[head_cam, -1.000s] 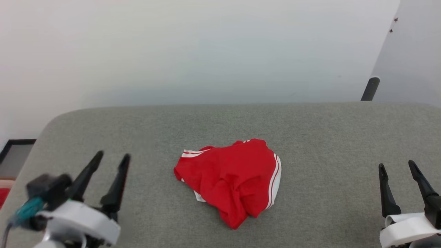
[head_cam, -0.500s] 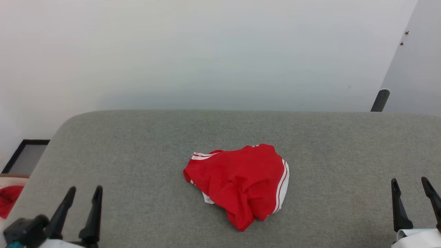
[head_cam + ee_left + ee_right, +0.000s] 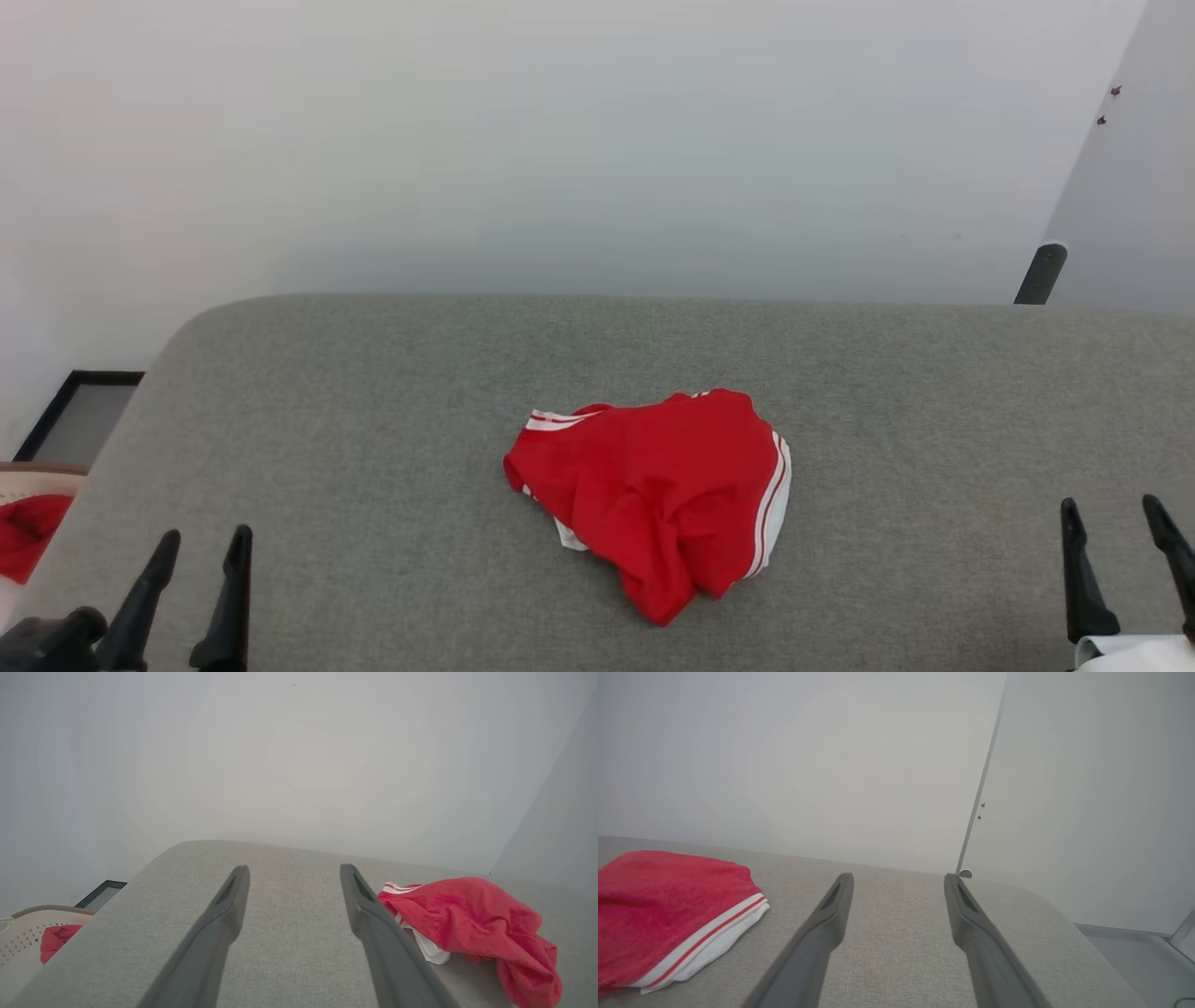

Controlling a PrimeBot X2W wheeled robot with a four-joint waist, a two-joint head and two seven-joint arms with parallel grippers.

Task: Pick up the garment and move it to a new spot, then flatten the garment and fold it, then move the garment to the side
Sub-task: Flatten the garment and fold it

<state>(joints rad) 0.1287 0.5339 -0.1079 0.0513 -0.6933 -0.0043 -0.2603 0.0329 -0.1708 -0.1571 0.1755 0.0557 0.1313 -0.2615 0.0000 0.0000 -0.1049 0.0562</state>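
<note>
Shirt [image 3: 653,490]: crumpled heap in the middle of the grey desk [image 3: 373,392].
Left hand [image 3: 205,534]: released, empty, near left corner.
Right hand [image 3: 1109,504]: released, empty, near right, well apart from shirt.

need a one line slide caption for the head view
Crumpled red garment on the grey padded surface, untouched between the left gripper and right gripper, jaws open.

No legible txt, no nos. (none readable)
</note>
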